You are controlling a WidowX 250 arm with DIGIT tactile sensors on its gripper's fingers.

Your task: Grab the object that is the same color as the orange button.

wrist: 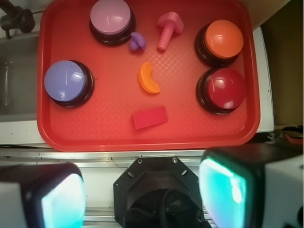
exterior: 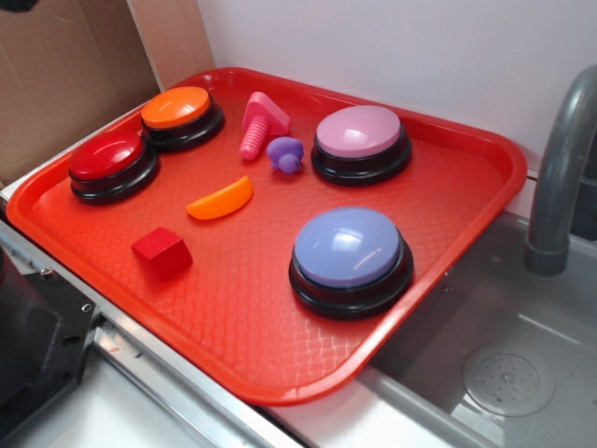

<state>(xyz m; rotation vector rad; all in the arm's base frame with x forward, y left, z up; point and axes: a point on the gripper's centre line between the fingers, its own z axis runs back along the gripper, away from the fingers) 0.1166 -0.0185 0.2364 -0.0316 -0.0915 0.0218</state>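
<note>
Four push buttons and a few small toys sit on a red tray (exterior: 438, 252), with the claw (wrist: 142, 187) spread apart over the tray's near edge.

Taking the orange button (exterior: 180, 114) as the mark: the orange crescent (exterior: 221, 200) lies flat on the tray just in front of it, apart from everything, its curve bowed toward the blue button. The red button (exterior: 112, 164) sits right beside the orange one, the pink bolt (exterior: 260, 121) just on its other side, the purple knob (exterior: 285, 153) beyond that. Pink-topped (exterior: 360, 142) and blue-topped (exterior: 350, 260) buttons stand well across the tray. Both fingers (wrist: 228, 187) grip nothing, clear of the crescent.
</note>
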